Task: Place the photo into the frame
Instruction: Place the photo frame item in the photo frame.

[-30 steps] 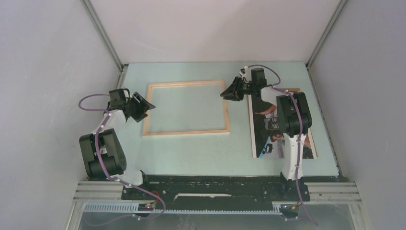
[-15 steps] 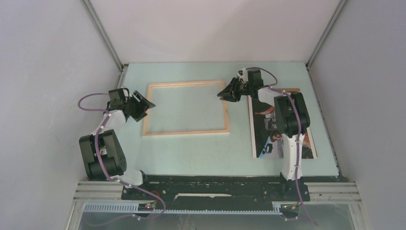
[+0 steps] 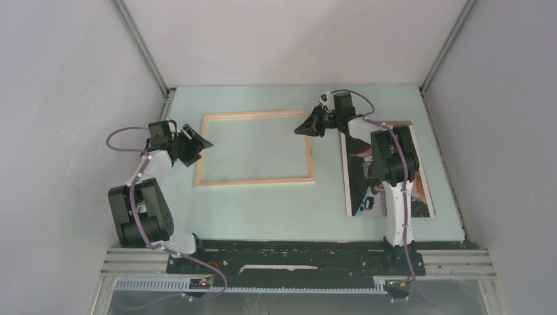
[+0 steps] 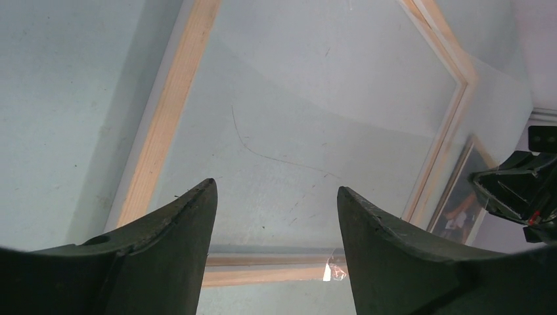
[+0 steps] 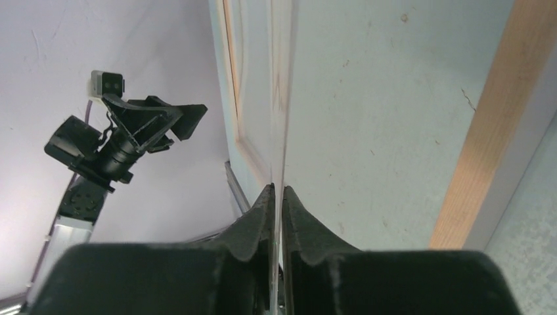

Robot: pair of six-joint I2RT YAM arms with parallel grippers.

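Beside the frame (image 3: 255, 179), apart, the photo (image 3: 355, 187).

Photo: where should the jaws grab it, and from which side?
Probably the photo by its left long edge, coming in low from the frame side. It lies flat on the table, so only a thin edge offers a pinch. That edge is uncovered, while the right arm crosses its middle.

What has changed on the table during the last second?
The right gripper moved left, from near the photo's far corner to above the far right corner of the frame, and its arm followed. It is shut on what looks like a thin clear sheet. The left gripper, open at the frame's left rail, stayed where it was, as did the frame and photo.
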